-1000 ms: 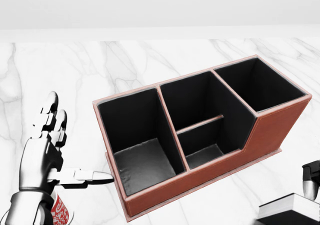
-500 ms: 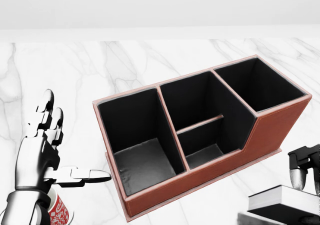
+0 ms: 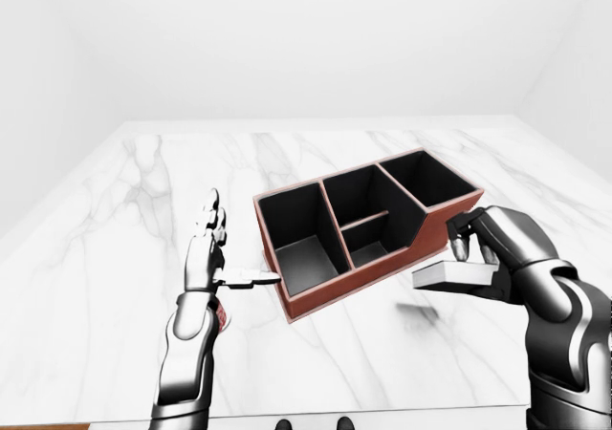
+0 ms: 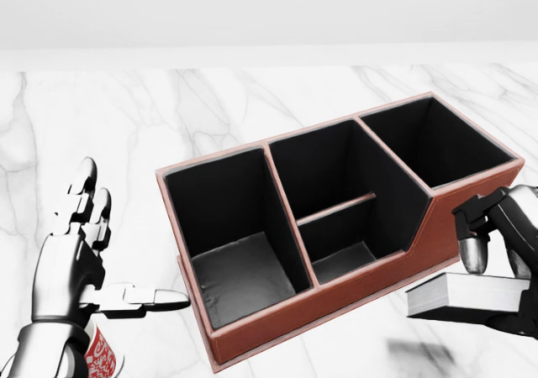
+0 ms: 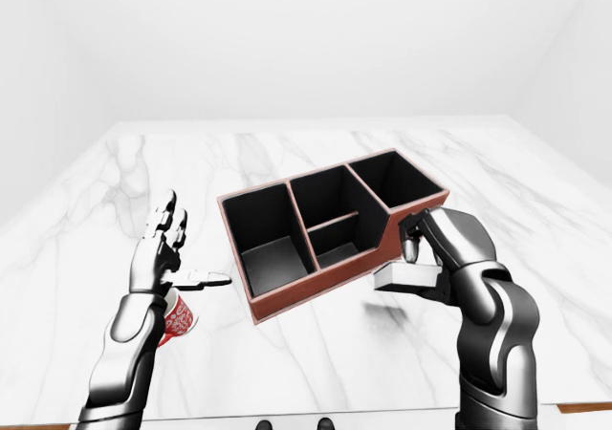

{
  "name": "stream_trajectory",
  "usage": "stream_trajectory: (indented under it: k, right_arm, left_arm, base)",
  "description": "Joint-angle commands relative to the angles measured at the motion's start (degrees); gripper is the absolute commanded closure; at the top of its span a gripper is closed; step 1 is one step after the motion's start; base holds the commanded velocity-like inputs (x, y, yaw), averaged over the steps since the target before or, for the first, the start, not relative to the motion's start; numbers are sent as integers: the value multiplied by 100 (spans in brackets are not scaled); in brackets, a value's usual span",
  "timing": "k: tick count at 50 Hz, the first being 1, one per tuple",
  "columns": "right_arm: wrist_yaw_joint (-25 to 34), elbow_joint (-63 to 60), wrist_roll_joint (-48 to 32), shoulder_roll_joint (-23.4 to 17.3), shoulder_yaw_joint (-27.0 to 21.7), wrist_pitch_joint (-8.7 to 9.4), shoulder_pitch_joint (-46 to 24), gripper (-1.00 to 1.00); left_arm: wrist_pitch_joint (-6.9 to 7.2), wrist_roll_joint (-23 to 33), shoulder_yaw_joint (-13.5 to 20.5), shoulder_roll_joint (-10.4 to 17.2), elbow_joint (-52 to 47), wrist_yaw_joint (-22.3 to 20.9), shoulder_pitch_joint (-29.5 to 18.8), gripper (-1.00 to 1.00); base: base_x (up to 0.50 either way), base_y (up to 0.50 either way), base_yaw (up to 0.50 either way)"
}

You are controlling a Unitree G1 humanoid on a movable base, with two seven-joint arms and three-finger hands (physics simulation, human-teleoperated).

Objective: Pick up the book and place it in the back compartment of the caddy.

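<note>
My right-hand fingers (image 4: 472,242) are closing around the flat white-paged, dark-covered book (image 4: 466,296), carrying it level above the white marble surface (image 3: 105,258) (clear of it), just beside the reddish-brown leather caddy (image 4: 336,218), so it can go upward into the back compartment. Left hand (image 4: 80,252) is hovering open, empty.

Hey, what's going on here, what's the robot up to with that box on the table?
The humanoid's right hand is shut on a flat book with white page edges, holding it clear of the white marble table; its shadow lies on the marble below. The book sits just right of the reddish-brown leather caddy with black compartments, not yet in any compartment. The left hand hangs open at the caddy's left, above a red patterned cup.
</note>
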Motion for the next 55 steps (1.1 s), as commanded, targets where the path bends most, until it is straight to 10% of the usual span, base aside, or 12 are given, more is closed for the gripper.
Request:
stream_trajectory:
  k: [1, 29, 55]
  right_arm:
    - [19, -197, -84, -106, 226, -11, -454, 100]
    - [158, -286, -126, -71, 467, -138, -710, 100]
    - [468, -517, -395, 187, 956, 135, -1043, 100]
  left_arm:
    - [0, 23, -22, -7, 129, 0, 5, -100]
    - [0, 39, -30, -8, 172, 3, 12, -100]
    - [0, 45, -45, -11, 180, -2, 7, -100]
  base:
    - [0, 0, 0]
    - [0, 0, 0]
    - [0, 0, 0]
